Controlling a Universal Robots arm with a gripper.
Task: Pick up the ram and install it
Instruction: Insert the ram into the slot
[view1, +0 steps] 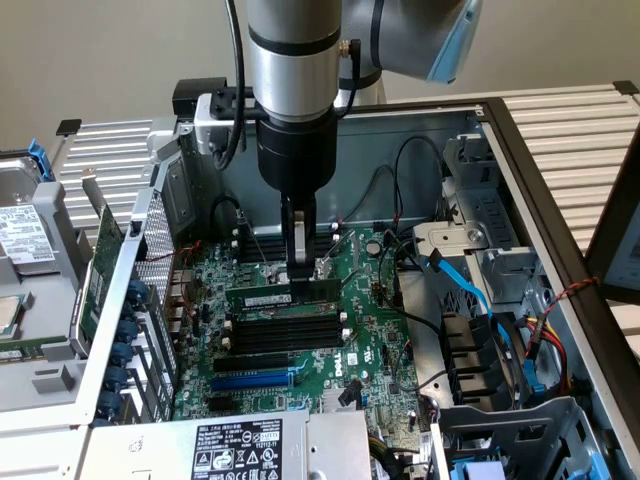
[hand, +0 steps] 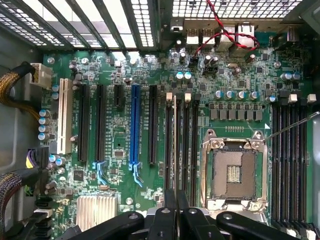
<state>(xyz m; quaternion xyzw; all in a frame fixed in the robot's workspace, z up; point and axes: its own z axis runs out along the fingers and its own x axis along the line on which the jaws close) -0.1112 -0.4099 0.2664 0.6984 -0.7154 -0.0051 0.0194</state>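
The ram (view1: 262, 297) is a narrow green stick with a white label, standing on edge over the nearer bank of black memory slots (view1: 285, 330) on the green motherboard (view1: 372, 345). My gripper (view1: 299, 272) comes straight down from above and is shut on the ram's upper edge, right of its middle. In the wrist view the gripper (hand: 175, 212) is pinched together, and the ram (hand: 175, 150) shows edge-on as a thin line along the slots beside the CPU socket (hand: 234, 172). Whether the ram is seated in the slot is unclear.
A green expansion card (view1: 100, 270) stands upright at the exterior view's left case wall. Blue cables (view1: 470, 290) and drive bays crowd the exterior view's right. A labelled power supply (view1: 235, 450) sits at the front. A blue slot (hand: 134, 125) and a heat sink (hand: 96, 210) lie on the board.
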